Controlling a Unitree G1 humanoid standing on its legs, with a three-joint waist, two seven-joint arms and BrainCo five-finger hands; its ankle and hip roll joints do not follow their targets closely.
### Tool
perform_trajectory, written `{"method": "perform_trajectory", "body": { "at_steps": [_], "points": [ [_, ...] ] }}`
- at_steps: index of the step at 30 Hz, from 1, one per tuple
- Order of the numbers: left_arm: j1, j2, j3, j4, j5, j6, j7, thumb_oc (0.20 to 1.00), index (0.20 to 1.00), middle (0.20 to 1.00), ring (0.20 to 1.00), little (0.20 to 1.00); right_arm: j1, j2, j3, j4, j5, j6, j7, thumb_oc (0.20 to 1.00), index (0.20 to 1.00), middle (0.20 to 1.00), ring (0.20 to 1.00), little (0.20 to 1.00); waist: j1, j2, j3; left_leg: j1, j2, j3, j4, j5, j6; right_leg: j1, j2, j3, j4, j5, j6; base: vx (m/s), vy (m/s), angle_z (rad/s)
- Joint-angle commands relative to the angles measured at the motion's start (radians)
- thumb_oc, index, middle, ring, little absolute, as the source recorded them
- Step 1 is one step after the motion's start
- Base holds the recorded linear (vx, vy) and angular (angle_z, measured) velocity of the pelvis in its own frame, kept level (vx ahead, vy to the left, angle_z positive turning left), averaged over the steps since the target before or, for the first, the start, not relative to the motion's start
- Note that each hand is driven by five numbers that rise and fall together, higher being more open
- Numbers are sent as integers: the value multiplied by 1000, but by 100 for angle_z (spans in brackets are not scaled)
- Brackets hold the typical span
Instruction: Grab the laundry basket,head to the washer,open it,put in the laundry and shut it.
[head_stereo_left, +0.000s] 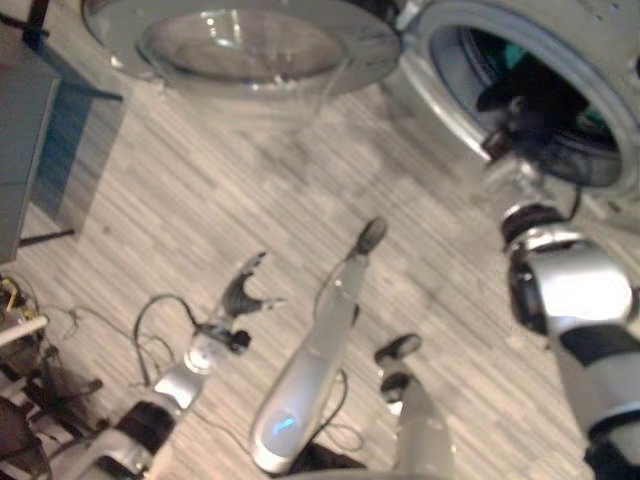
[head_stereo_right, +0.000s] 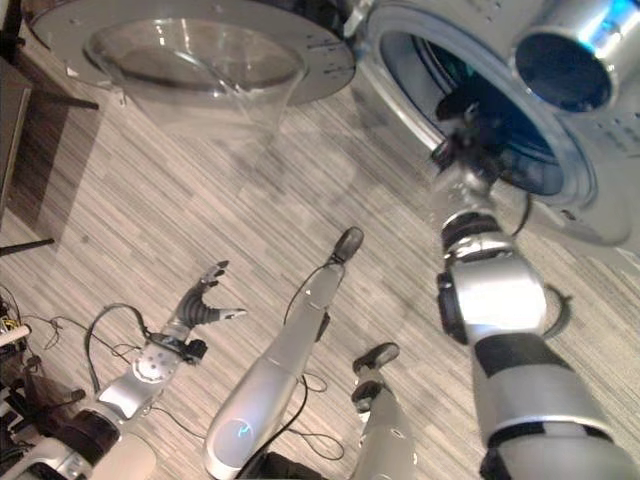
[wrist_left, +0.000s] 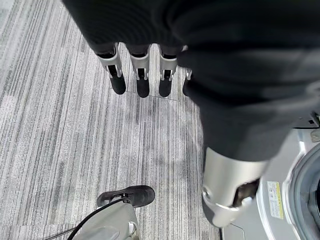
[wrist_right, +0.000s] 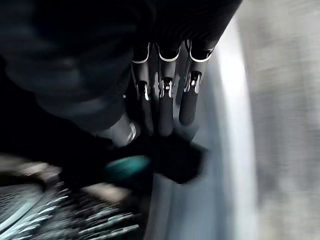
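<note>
The washer stands at the upper right, its round glass door swung wide open to the left. Dark and teal laundry lies in the drum mouth. My right hand reaches into that opening. In the right wrist view its fingers are straight, their tips against the dark cloth beside a teal piece. My left hand hangs open over the floor at the lower left with nothing in it, its fingers spread straight.
A grey cabinet on dark legs stands at the left edge. Loose cables and clutter lie at the lower left. The open door juts out over the striped floor in front of the washer.
</note>
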Motion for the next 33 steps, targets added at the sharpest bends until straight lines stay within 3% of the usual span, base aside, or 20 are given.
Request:
{"method": "perform_trajectory", "body": {
  "at_steps": [1,7,8,10,13,16,18,22,24,28,33],
  "points": [
    [92,21,9,-35,-45,-27,6,1000,1000,1000,1000,1000,-40,-60,71,-101,-3,-84,-4,200,200,200,200,200,16,33,-15,-52,-38,86,6,-41,18,63,110,29,-65,28,-112,0,0,0],
    [109,25,33,-43,-52,-29,2,1000,1000,1000,1000,1000,-35,-107,93,-236,29,-161,-1,200,200,200,200,200,14,25,-20,-55,-38,79,12,-43,17,58,111,28,-49,23,-112,-1,6,0],
    [110,23,35,-40,-51,-31,4,1000,1000,1000,1000,1000,-14,-95,94,-260,13,-166,-9,278,278,278,278,278,9,25,-18,-53,-35,80,14,-43,18,57,111,32,-44,22,-112,-9,34,0],
    [107,20,40,-24,-48,-34,14,1000,1000,1000,1000,1000,40,-52,96,-279,-34,-160,-29,1000,1000,1000,1000,1000,0,20,-14,-49,-29,80,18,-44,20,54,111,37,-35,22,-114,-10,2,-2],
    [94,14,41,-3,-41,-38,29,1000,1000,1000,1000,1000,114,26,97,-227,-107,-107,-36,1000,1000,1000,1000,1000,-17,17,-3,-44,-17,87,27,-45,21,54,113,45,-20,19,-120,-40,0,-5],
    [87,7,43,-13,-37,-40,34,1000,1000,1000,1000,1000,159,61,81,-212,-139,-97,-41,1000,1000,1000,1000,1000,-27,21,-1,-43,-12,91,30,-42,21,54,116,50,-15,16,-124,-52,11,-16],
    [96,-20,56,-26,-27,-45,49,1000,1000,1000,1000,1000,286,119,41,-365,-250,-147,-115,1000,1000,1000,1000,1000,-49,29,-1,-34,-5,93,27,-38,21,50,120,56,-4,9,-128,-65,43,-21],
    [108,-44,69,0,-1,-52,65,1000,1000,1000,1000,1000,486,196,26,-552,-378,-158,-156,1000,1000,1000,1000,1000,-82,21,-1,-7,8,99,28,-35,21,61,123,70,11,-2,-135,-60,38,-12],
    [119,-59,87,19,24,-45,77,1000,1000,1000,1000,1000,659,245,71,-631,-462,-123,-122,1000,1000,1000,1000,1000,-120,5,-1,18,27,108,38,-32,20,78,127,83,22,-8,-143,-108,38,0],
    [123,-72,102,62,52,-28,75,1000,1000,1000,1000,1000,824,277,122,-629,-518,-84,-63,1000,1000,1000,1000,1000,-162,-14,-8,54,48,120,44,-23,17,107,135,94,31,-16,-154,-98,22,-19],
    [150,-83,143,177,93,-1,53,1000,1000,1000,1000,1000,1103,282,215,-625,-581,-26,77,1000,1000,1000,1000,1000,-232,-43,-61,160,98,133,35,6,4,180,160,120,42,-35,-185,-78,29,-22]
  ]
}}
